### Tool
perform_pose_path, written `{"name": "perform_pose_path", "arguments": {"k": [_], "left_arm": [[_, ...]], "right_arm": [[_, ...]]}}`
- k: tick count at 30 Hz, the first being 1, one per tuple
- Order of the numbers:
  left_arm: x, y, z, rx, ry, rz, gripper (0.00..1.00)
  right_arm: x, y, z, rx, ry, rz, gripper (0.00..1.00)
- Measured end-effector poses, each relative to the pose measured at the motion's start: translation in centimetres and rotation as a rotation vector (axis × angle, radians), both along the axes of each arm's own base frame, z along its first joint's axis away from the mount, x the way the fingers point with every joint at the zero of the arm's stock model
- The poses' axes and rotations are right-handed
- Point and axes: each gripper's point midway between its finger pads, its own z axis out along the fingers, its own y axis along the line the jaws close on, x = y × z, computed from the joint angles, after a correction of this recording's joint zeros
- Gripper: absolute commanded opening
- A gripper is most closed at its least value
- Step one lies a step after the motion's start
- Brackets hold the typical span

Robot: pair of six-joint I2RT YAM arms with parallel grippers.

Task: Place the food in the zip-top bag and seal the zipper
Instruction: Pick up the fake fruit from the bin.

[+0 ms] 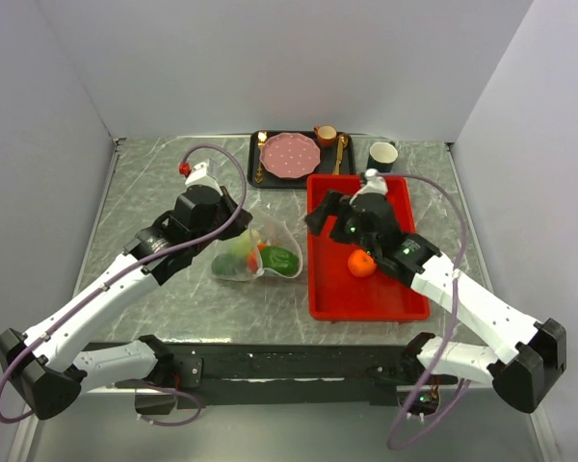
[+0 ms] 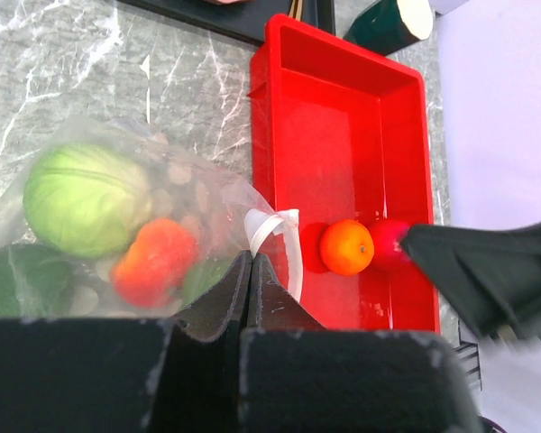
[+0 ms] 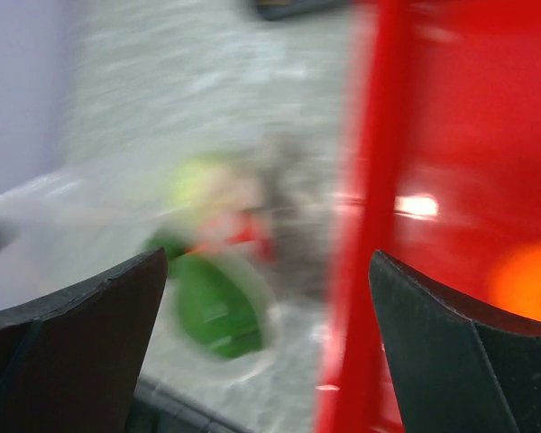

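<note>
Left gripper (image 2: 250,262): jaws clamped together on the bag (image 2: 189,180) at its mouth edge, just beside the curled white zipper (image 2: 269,225). The mouth faces the tray (image 2: 343,117), and the bag lies on the table (image 2: 90,72) against the tray's left wall.

In the bag: cabbage (image 2: 86,198), red-yellow fruit (image 2: 153,262) just beside it, avocado (image 2: 18,280) at the near-left, pepper (image 1: 279,258) toward the mouth side.

Right gripper (image 3: 266,271): jaws spread wide, holding nothing. It hangs over the left part of the tray, with the tray wall between its fingers in the wrist view. That view is motion-blurred, so not much detail.

In the tray, outside the bag: orange (image 2: 346,246) and apple (image 2: 389,244), side by side near the middle. The apple is partly hidden behind a right finger in the left wrist view.
</note>
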Motion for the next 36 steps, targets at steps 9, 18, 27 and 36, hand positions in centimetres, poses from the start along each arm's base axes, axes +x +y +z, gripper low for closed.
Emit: {"name": "perform_pose_path", "arguments": {"k": [9,18,27,36], "left_arm": [[-0.1,-0.3,-1.0,0.005,0.023,-0.014,0.01],[-0.1,-0.6,-1.5,0.009,0.035,-0.025,0.01],[-0.1,-0.6,-1.6,0.013,0.039,-0.028,0.01],[-0.1,-0.6,-1.8,0.016,0.042,-0.028,0.01]], "right_arm": [[-1.0,-8.2,-10.7,-0.180,0.328,-0.265,1.00],[-2.2,-10.3,-14.6,-0.297,0.471,-0.341,1.00],[-2.0,-10.7,-16.0,-0.332,0.500,-0.356,1.00],[-1.6,-11.0,-17.9,-0.383,0.534,-0.357,0.95]]}}
